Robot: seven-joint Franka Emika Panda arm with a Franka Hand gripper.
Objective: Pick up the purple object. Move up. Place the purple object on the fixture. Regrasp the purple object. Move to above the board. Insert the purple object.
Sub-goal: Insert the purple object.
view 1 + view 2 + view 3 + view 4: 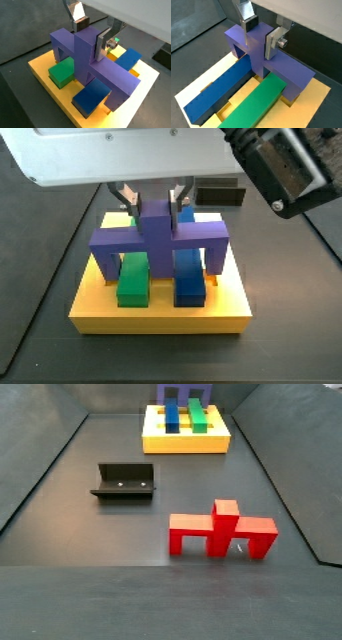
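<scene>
The blocky matte purple cross-shaped piece (158, 236) stood upright on the big thick yellow square board (160, 308), straddling the long green bar (132, 276) and the long blue bar (189, 280); the gripper (95, 32) sat just above it, its flat silver fingers (272, 41) pressed on the purple piece's top post, gripping it; in a side view, the small black fixture (123, 482) lay well apart, at seven o'clock from the board, and the red cross-shaped piece (221, 532) at five o'clock.

No text, label, brand, number or sign can be read anywhere; the gripper (152, 200), at the upper middle of a side view, bears none.
</scene>
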